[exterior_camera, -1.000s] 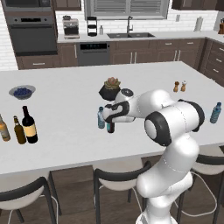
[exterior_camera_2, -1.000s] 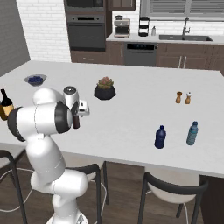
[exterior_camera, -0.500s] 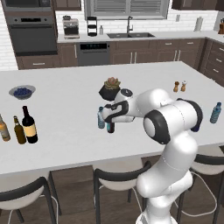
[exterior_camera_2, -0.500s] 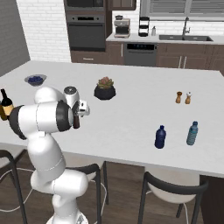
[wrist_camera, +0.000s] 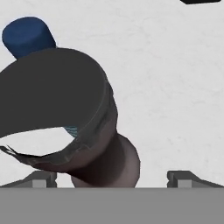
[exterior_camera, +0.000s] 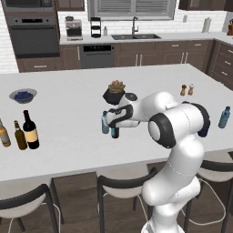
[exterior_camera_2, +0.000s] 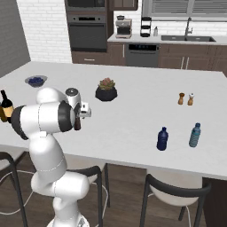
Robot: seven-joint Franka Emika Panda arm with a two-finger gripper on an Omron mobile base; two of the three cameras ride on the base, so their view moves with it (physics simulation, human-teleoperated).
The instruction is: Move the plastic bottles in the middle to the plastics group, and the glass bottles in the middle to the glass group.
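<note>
Gripper [exterior_camera: 113, 129] over the maroon-brown bottle [exterior_camera: 115, 132].
We are seeing its jaws hanging wide apart, gripping nothing, the light-blue bottle [exterior_camera: 105, 123] standing just beside.

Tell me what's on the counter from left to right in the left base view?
Amber bottle → slim brown bottle → wine bottle → light-blue bottle → salt and pepper shakers → slim light-blue bottle.
</note>
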